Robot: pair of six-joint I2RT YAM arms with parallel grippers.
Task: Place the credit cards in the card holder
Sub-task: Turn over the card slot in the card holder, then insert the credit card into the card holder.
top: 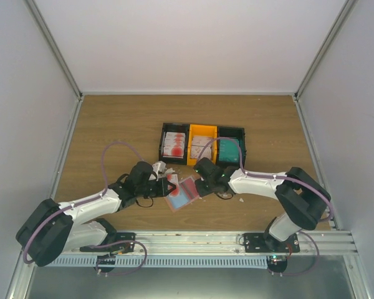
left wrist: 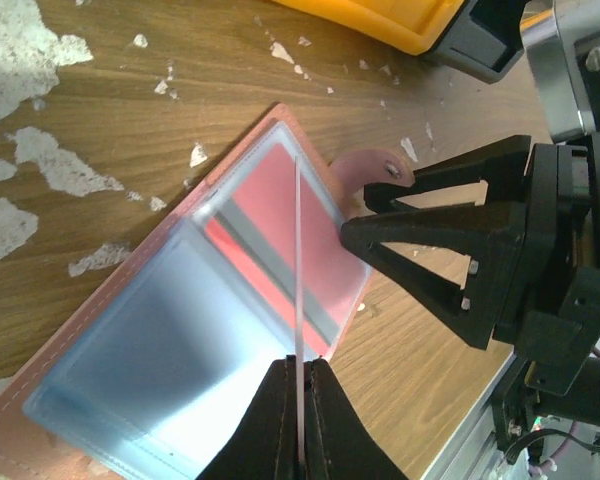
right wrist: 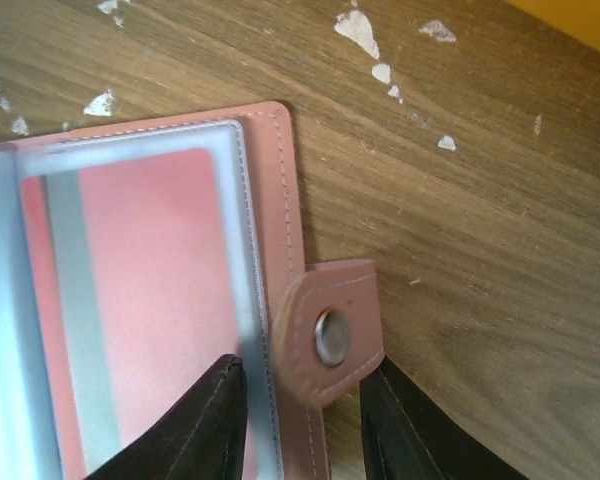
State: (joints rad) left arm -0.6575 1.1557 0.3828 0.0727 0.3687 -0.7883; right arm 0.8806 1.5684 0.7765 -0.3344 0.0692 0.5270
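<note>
Overhead, the card holder (top: 184,194) lies open on the table (top: 112,124), between the two arms and just in front of the tray (top: 230,128), whose compartments hold more cards. The left gripper (top: 164,182) meets it from the left, the right gripper (top: 204,180) from the right.

From the left wrist, the left jaws are clenched on a thin white sheet seen edge-on, most likely a credit card (left wrist: 297,300), standing upright over the clear sleeves (left wrist: 150,360).

From the right wrist, the right jaws stand apart on either side of the snap tab (right wrist: 325,335), one finger over the sleeve edge, the other at the tab's corner; no firm pinch shows. A red card (right wrist: 140,300) with a grey stripe already sits in that sleeve.

To do this well, I would pin the cover first so the holder cannot slide, then lower the card towards a free pocket's mouth and feed its leading edge in shallow and straight; a steep entry would likely just buckle the plastic
</note>
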